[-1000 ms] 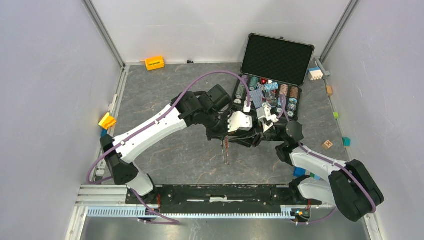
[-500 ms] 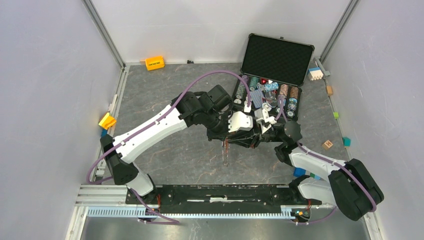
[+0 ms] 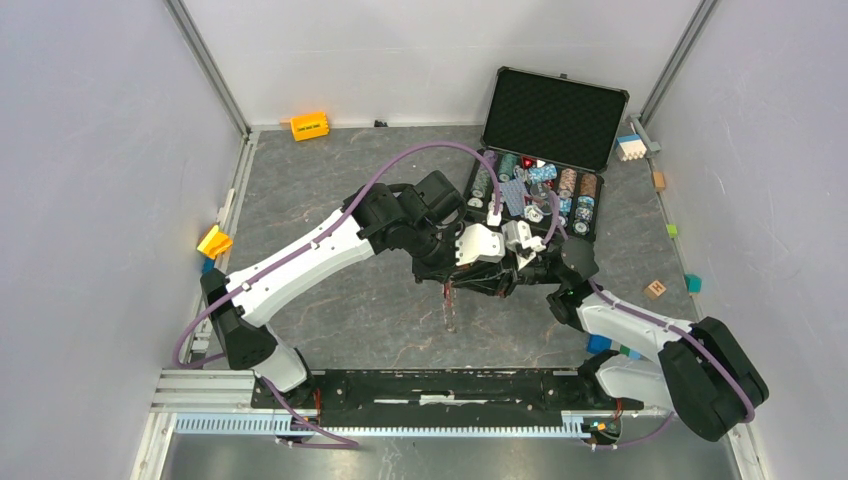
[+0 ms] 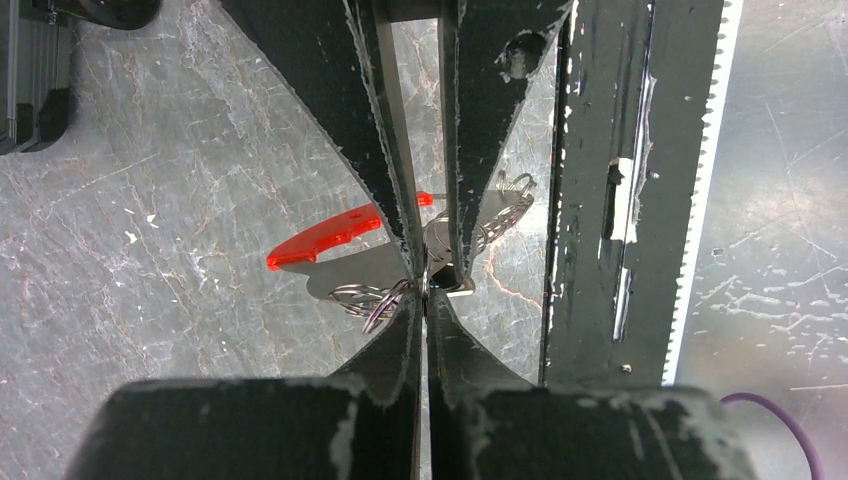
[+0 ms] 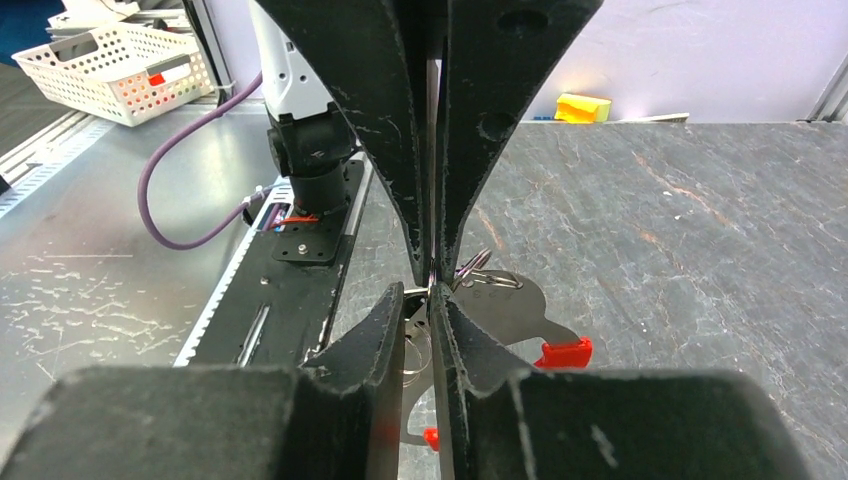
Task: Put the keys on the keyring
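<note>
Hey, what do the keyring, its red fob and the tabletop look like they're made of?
The keyring: bare silver metal, going by the glinting rings and chain. Its red fob: smooth, even colour, likely plastic or painted metal. The tabletop: grey, veined like slate; could be printed laminate.

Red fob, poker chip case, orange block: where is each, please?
red fob (image 4: 322,240): left wrist view, its red middle.
poker chip case (image 3: 556,106): top external view, open lid's foam.
orange block (image 3: 309,125): top external view, top face.

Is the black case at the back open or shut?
Open: the case has its lid raised, foam lining showing, chips exposed in the base.
</note>
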### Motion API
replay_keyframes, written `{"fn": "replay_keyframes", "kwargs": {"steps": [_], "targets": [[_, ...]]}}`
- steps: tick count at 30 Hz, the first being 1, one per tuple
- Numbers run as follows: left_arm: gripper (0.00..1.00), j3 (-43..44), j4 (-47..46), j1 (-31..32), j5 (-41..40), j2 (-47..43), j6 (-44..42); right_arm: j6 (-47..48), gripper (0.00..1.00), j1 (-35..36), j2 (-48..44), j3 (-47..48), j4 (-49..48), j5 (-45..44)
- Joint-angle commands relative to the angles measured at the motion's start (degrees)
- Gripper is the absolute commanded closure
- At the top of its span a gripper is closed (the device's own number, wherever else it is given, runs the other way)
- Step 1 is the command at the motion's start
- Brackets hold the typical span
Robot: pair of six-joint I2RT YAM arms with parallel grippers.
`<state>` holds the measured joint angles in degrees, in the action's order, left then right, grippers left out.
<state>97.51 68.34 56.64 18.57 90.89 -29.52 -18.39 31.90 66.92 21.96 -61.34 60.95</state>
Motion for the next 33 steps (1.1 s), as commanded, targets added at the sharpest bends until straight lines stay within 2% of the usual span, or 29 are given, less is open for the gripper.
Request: {"fn": "replay_keyframes", "kwargs": {"steps": [1,6,11,22,28,33], "targets": [[0.98,1.36,-3.21,0.22,2.59,-1.11,1.61,2.94,0.80,0.90,-0.36,1.78,3.95,0.10],[0.98,1.24,-3.52,0.21,2.88,-0.81,1.87,4.11,0.87,1.20,-0.66,2.13,5.71,-0.52],[0.98,1.19,-3.80,0.22,3.03,-0.88,2.13,5.76,1.00,1.23,-1.38,2.38,8.15,-2.16],[0.98,-2.98,-7.81,0.13,3.76,-3.80,2.52,8.93,1.00,0.84,-3.45,1.94,11.20,-4.96],[0.87,-5.41,-10.40,-0.37,2.29,-6.51,1.99,10.44,1.00,0.49,-3.93,3.44,14.48,-3.91],[0.74,-7.01,-11.85,-1.42,0.71,-8.57,1.48,10.79,1.00,0.19,-4.55,3.45,14.56,-3.56]]}}
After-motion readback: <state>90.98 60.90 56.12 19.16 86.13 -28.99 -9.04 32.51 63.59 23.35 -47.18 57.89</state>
